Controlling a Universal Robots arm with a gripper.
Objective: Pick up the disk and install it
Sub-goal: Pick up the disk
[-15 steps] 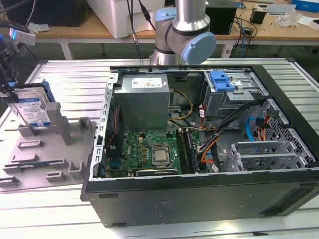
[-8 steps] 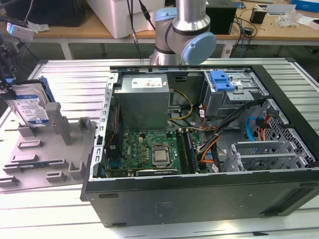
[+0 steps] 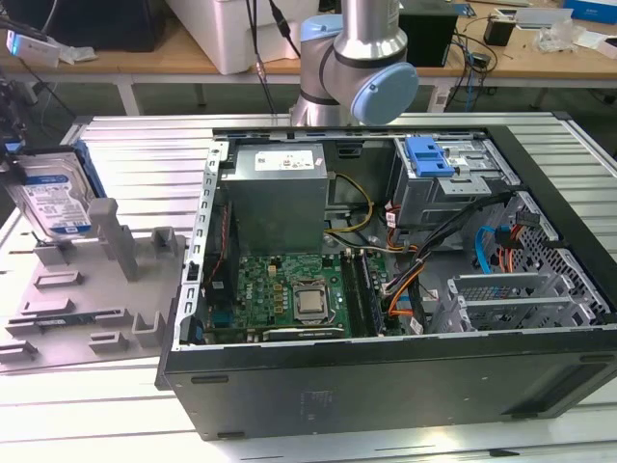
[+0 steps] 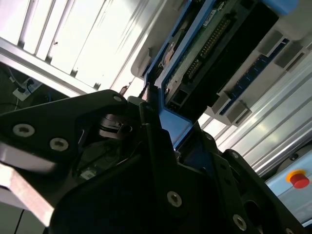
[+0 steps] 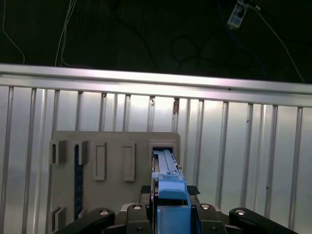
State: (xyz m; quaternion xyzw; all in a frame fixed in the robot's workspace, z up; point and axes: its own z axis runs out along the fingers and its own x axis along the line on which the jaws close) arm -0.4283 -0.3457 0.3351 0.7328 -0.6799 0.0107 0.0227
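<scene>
The gripper (image 4: 168, 129) was closed tightly on the blue frame of the disk (image 4: 209, 46), which stood on its edge between the fingers. Directly beneath the gripper was the grey holder (image 5: 114, 139). The open computer case (image 3: 386, 371) stood well apart from the gripper.
</scene>
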